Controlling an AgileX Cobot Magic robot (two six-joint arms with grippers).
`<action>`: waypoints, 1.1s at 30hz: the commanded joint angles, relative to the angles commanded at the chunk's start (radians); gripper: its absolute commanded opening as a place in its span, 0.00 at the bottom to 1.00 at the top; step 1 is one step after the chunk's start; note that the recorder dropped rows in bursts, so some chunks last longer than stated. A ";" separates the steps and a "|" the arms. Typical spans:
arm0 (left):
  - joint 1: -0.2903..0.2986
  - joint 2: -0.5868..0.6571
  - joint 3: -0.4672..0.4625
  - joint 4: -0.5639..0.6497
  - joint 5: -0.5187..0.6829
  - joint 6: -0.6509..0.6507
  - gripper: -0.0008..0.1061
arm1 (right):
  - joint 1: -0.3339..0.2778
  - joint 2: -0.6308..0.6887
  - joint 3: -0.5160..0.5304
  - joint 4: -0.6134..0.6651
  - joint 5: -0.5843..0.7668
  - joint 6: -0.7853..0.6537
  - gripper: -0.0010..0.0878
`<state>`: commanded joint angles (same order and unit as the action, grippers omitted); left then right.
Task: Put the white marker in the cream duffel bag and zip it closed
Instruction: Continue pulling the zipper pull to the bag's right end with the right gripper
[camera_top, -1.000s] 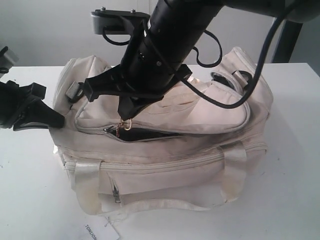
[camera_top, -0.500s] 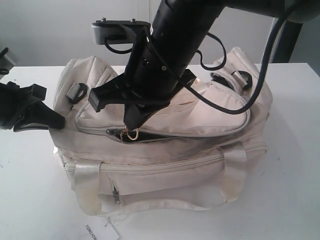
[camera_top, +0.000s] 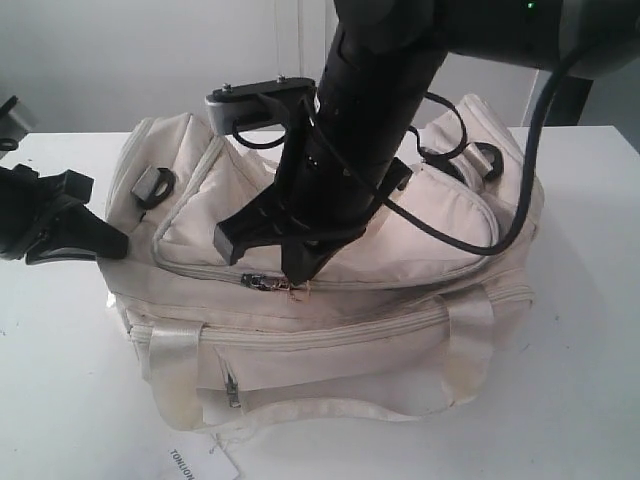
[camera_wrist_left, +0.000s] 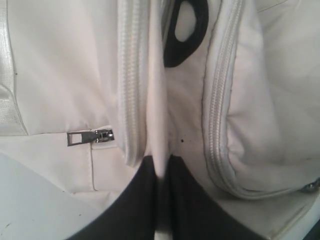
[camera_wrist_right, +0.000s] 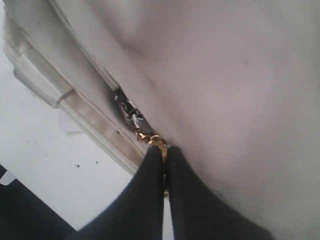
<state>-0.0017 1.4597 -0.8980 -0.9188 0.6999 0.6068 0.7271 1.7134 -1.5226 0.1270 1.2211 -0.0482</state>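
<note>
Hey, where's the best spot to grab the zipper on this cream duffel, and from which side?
Pinch the gold ring pull, not the small slider: it hangs clear of the cream duffel bag, so thin tips fit across it from above, as the right end effector does now.

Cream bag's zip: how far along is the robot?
No marker shows, so it is probably inside already. In hand: the right pincer is shut on the gold ring pull, the left pincer clamping the cream duffel bag's fabric. Left: running the zip to its end; how much remains is hidden behind the arm.
</note>
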 joint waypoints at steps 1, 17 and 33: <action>0.000 0.000 0.000 0.004 0.000 0.000 0.01 | 0.000 -0.008 0.000 -0.014 0.000 0.000 0.01; 0.000 0.000 0.000 0.028 -0.001 0.000 0.01 | -0.029 -0.120 0.004 -0.151 0.000 0.029 0.01; 0.000 0.000 0.000 0.038 -0.003 0.000 0.01 | -0.185 -0.215 0.134 -0.184 0.000 0.034 0.01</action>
<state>-0.0017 1.4597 -0.8980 -0.8809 0.6973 0.6068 0.5420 1.4980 -1.3888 -0.0569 1.2211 -0.0141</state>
